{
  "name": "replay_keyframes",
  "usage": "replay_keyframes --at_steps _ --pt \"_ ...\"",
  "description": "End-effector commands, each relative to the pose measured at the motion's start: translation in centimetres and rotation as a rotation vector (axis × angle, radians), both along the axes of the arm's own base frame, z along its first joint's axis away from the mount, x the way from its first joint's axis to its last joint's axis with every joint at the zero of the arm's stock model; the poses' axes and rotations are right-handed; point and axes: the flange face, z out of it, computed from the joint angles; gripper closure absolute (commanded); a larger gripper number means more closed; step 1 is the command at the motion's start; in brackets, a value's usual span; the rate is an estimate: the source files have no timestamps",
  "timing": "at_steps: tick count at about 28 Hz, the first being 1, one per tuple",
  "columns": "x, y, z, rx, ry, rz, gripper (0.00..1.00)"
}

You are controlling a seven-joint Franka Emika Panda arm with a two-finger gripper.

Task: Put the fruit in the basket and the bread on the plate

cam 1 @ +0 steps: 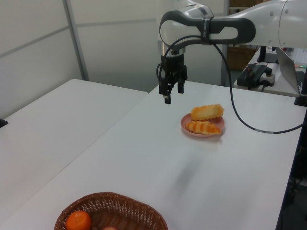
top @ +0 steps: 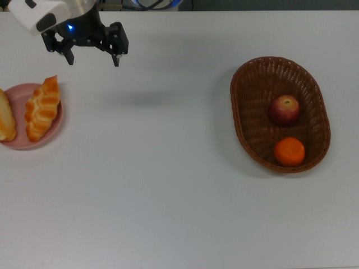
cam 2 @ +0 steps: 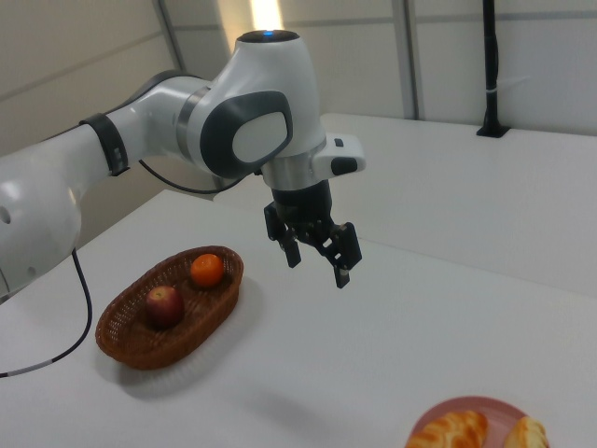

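Judging by how things lie, the task looks finished: the dark red apple (top: 284,109) and the bright orange tangerine (top: 289,151) both sit inside the large oval dark brown wicker basket (top: 242,115), and the two golden pastries, the braided pointed one (top: 42,107) and the ribbed one (top: 5,123) cut by the top view's left edge, both rest on the round pink plate (top: 49,136). Nothing loose remains on the white bench (top: 168,185). The arm's black two-finger jaws (top: 93,58) hang open and empty in the air above the bench, gripping nothing. From the jaws, the plate lies near, below and toward the top view's left; the basket is well apart, across the bench toward the top view's right. What seems left is only to withdraw. Room for that is generous: the broad stretch of bench between jaws and basket is bare. The tighter spots are the bench's far edge, close behind the jaws in the top view, and the plate, which itself sits near the bench's edge in the left view's right.
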Motion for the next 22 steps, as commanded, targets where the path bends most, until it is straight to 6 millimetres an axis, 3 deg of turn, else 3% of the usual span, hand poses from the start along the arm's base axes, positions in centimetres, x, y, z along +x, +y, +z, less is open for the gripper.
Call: replay_keyframes --at_steps 1,22 --pt "-1.27 -0.47 0.84 -0.003 0.02 -0.011 0.0" --pt "-1.36 -0.57 0.47 -0.003 0.037 -0.011 0.0"
